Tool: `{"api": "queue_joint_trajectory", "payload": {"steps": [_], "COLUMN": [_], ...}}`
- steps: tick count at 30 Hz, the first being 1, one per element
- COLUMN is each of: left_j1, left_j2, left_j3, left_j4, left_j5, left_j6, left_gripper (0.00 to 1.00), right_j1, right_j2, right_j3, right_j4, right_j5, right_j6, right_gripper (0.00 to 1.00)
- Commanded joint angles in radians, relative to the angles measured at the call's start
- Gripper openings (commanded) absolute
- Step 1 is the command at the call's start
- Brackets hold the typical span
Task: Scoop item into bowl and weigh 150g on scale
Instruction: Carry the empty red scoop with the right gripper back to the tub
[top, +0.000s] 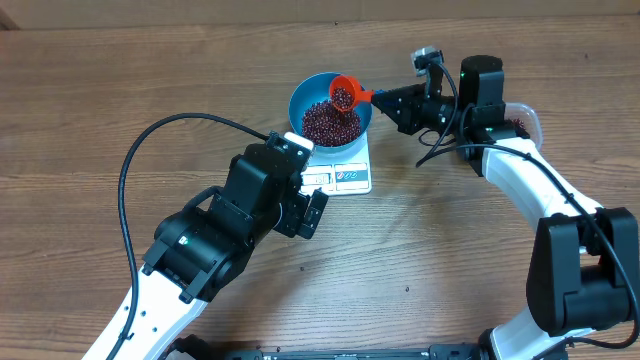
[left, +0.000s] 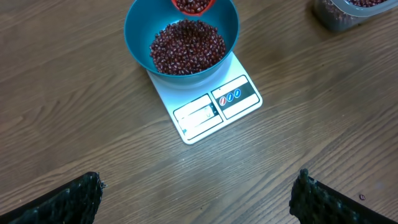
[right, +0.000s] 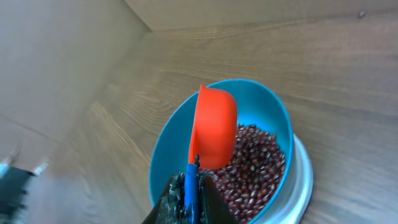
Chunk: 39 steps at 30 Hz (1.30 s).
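Observation:
The blue bowl stands on the white scale and holds a heap of dark red-brown beans. My right gripper is shut on the blue handle of an orange scoop, which hangs over the bowl's far right rim with beans in it. From the right wrist view the scoop shows its underside, tilted above the beans. My left gripper is open over bare table in front of the scale, holding nothing. The bowl and beans lie ahead of it.
A clear plastic tub with more beans stands right of the bowl, mostly behind the right arm in the overhead view. A black cable loops from the left arm across the wooden table.

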Motion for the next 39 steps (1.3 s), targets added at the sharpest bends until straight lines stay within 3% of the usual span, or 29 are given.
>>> {"api": "queue_joint_trajectory", "payload": {"steps": [1, 8, 18, 27, 33, 39], "left_j1": [0.005, 0.005, 0.005, 0.005, 0.005, 0.005], "left_j2": [0.003, 0.003, 0.003, 0.003, 0.003, 0.003], "left_j3": [0.007, 0.007, 0.007, 0.007, 0.007, 0.007], "left_j4": [0.002, 0.002, 0.002, 0.002, 0.002, 0.002], "left_j5": [-0.009, -0.009, -0.009, -0.009, -0.009, -0.009], "left_j6": [0.015, 0.015, 0.015, 0.015, 0.015, 0.015], "left_gripper": [1.0, 1.0, 0.99, 1.0, 1.0, 1.0], "right_j1": [-0.039, -0.176, -0.443, -0.655, -0.663, -0.663], "right_j2": [-0.043, -0.155, -0.258, -0.262, -0.293, -0.331], "right_j3": [0.003, 0.003, 0.003, 0.003, 0.003, 0.003], "right_j4": [-0.008, -0.091, -0.298, -0.526, -0.586, -0.613], "right_j5": [-0.023, -0.129, -0.135, -0.062, 0.084, 0.159], "right_j6": [0.136, 0.142, 0.107, -0.174, -0.352, -0.645], "right_gripper": [0.04, 0.04, 0.04, 0.04, 0.04, 0.04]}}
